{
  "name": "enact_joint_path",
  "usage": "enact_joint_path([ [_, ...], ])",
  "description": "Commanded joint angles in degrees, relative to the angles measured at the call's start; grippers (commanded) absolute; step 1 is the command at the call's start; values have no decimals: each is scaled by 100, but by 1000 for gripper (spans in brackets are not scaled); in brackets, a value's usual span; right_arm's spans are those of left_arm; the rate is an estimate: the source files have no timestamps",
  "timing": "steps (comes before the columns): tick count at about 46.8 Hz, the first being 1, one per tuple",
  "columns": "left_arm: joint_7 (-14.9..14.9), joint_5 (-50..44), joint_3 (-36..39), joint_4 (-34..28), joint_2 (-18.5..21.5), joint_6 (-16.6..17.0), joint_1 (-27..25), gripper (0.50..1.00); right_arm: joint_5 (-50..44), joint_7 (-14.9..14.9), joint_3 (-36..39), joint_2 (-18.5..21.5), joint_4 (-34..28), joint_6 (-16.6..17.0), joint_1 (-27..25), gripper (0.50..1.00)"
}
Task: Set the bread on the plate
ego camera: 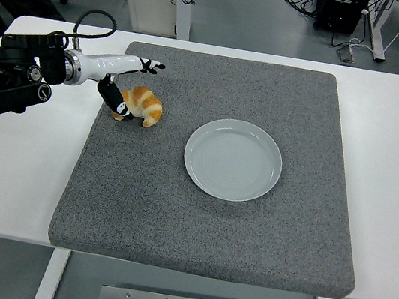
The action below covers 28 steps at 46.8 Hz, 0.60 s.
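1. The golden-brown, ridged, crescent-shaped croissant [140, 105] lies on the grey felt mat [211, 220], left of the round pale-grey plate [233, 159] and apart from it.
2. The left hand [119, 80] has its fingers spread above, thumb touching the croissant's left end, nothing grasped.

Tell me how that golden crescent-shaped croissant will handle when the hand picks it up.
The golden crescent-shaped croissant looks puffy, so probably light and easily crushed; a gentle grip seems wise. Its flaky crust may shed crumbs on the grey textured mat. It lies flat, unlikely to roll. The left hand has its thumb at the croissant's left end.
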Motion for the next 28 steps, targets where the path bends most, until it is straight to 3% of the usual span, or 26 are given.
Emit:
enact_joint_path([
  [1, 8, 97, 8, 10, -42, 173, 40, 972, -1, 0, 0, 0, 0, 1, -9, 1000],
  [28, 8, 439, 34, 203, -262, 656, 198, 951, -1, 0, 0, 0, 0, 1, -1, 1000],
])
